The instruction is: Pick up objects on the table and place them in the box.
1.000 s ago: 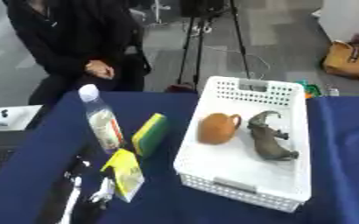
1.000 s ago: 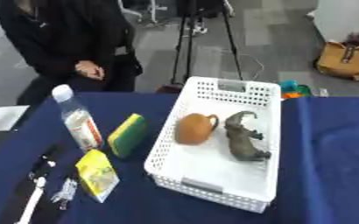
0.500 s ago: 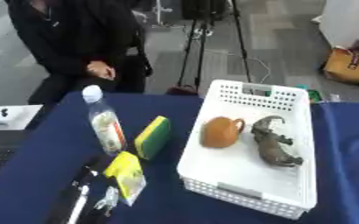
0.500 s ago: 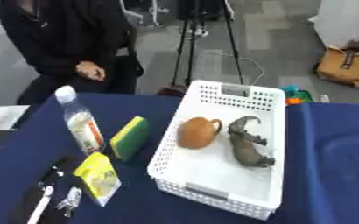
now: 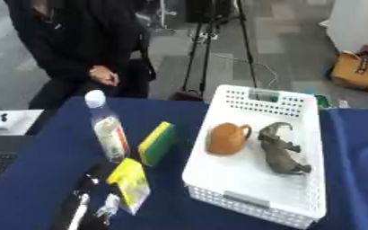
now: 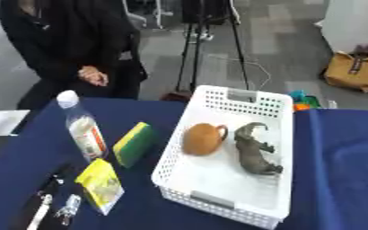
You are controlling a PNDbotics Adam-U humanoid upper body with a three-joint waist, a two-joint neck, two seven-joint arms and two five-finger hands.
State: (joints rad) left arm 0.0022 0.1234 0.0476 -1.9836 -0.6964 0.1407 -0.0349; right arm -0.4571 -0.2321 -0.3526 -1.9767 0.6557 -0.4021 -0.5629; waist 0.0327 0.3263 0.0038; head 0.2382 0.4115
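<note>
- Only the view has shifted since 1 second ago: the whole scene sits lower and a little to one side, so the head has tilted. Nothing on the table has changed place against its neighbours.
- Dark and silver, the left hand shows only in part at the lower left corner. It is spread and holds nothing. The right hand is out of sight.
- Just beside the hand, on its right, lies a yellow packet. I judge it the next pick.
- Beyond the hand stand a clear bottle with a white cap and a yellow-green sponge, near each other.
- Further right of the hand sits the white box, already holding 2 things: a brown mug and a grey toy animal.
- That leaves 3 items on the blue cloth, so the task looks under half done.
</note>
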